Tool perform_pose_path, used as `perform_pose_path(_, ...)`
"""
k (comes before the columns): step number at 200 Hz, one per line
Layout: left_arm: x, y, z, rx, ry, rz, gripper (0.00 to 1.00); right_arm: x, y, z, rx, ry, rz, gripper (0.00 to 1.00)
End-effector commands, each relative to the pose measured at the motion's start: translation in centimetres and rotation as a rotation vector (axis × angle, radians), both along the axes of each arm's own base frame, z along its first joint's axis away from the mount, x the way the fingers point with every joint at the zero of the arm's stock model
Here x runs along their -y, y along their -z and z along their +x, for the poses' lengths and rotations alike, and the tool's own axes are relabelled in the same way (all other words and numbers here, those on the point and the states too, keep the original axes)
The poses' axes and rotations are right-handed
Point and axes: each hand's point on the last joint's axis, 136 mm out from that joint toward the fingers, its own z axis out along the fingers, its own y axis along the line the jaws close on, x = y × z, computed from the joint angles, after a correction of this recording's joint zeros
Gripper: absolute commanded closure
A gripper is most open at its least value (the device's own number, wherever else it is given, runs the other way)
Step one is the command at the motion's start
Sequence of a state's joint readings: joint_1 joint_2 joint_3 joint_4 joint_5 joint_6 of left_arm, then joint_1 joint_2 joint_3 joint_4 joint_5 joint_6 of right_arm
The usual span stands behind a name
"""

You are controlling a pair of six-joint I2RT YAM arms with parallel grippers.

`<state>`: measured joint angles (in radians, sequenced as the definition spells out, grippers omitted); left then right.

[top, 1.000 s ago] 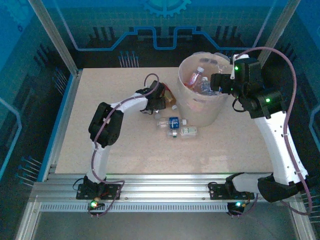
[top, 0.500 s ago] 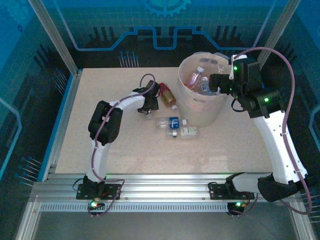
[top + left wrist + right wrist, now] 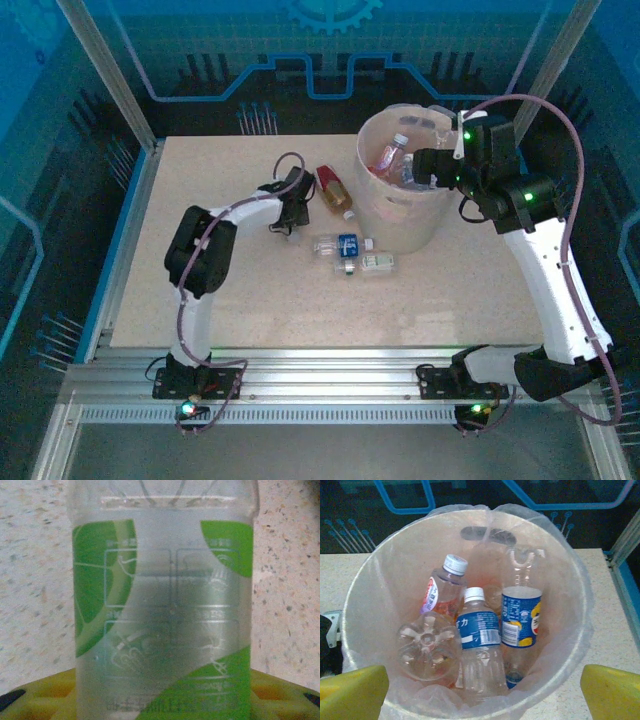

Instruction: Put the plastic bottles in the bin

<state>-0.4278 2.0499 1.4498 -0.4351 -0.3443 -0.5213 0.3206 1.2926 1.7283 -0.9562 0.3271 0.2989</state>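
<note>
Left end effector (image 3: pixel 289 218) straddles the green-labelled bottle (image 3: pixel 162 610) on the table (image 3: pixel 290 580).

Bottles (image 3: pixel 479 630) stand inside the lined bin (image 3: pixel 375 570); others (image 3: pixel 345 243) lie beside it.

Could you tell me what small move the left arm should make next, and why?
Probably lift the green bottle with the left gripper. In the wrist view the bottle sits right between its fingers, with the table behind, but I cannot tell whether the grip is firm. The bin is off to its right.
</note>
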Motion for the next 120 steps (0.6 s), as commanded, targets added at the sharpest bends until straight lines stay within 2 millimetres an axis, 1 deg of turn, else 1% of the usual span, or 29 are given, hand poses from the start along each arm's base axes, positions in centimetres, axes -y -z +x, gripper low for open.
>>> perform_pose_path(1,-0.6,-5.8,0.2,0.155,-0.001,-0.032,0.62,-1.7,0.1,0.1,0.002,-0.059,0.054,0.00)
perform_pose_path(28,-0.8,-10.0,-1.1,0.249,0.033,-0.065,0.62,-2.0,0.4,0.3,-0.005,-0.062,0.067,0.00)
perform_pose_path(47,-0.1,-13.2,-2.2,0.308,0.098,-0.084,0.62,-2.4,0.3,0.2,-0.004,-0.080,0.088,0.00)
perform_pose_path(64,1.2,-16.3,-3.3,0.390,0.175,-0.101,0.62,-3.2,0.0,0.1,0.004,-0.116,0.124,0.00)
perform_pose_path(75,2.3,-18.1,-4.1,0.442,0.225,-0.127,0.62,-4.1,-0.1,0.0,0.007,-0.154,0.158,0.00)
perform_pose_path(88,3.6,-20.0,-5.1,0.495,0.282,-0.179,0.62,-5.2,-0.3,0.0,0.009,-0.205,0.202,0.00)
perform_pose_path(120,7.0,-23.9,-7.8,0.622,0.440,-0.284,0.62,-8.6,-0.7,-0.2,-0.002,-0.355,0.324,0.00)
